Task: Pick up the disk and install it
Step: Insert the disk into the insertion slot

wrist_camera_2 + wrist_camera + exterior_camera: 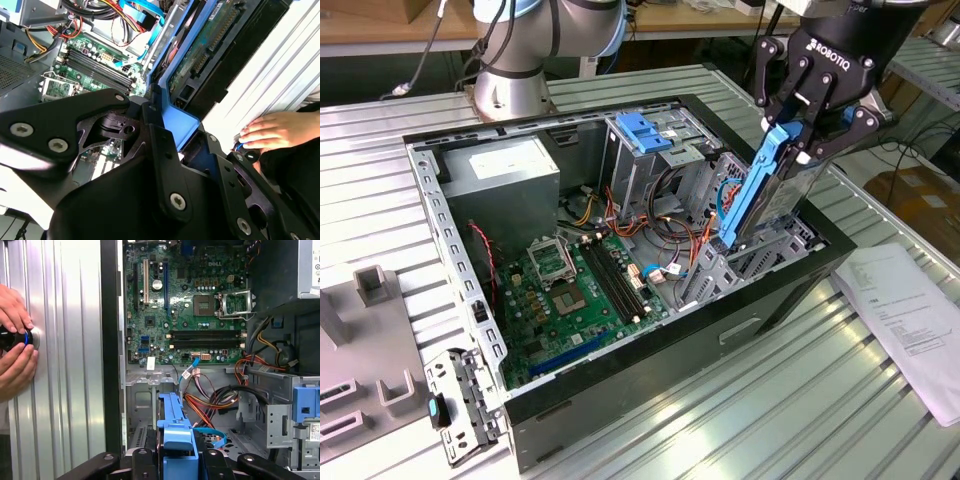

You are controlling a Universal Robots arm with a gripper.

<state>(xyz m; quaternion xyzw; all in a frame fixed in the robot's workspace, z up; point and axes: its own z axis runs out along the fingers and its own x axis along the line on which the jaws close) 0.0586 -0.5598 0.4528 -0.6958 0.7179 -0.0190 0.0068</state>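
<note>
Disk (772, 195) upright in firm pinch of gripper (800, 140), lower end inside open computer case (650, 395) on desk (790, 420)

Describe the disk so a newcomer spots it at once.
Start at the open computer case. At its end on the exterior view's right, the claw holds the disk on edge. Unlike the blue bracket on the drive cage, it's a grey slab with a blue rail.

Your gripper (802, 140) hangs pointing downward from the arm, its fingers clamped on the disk (770, 195) at its upper end.
</note>
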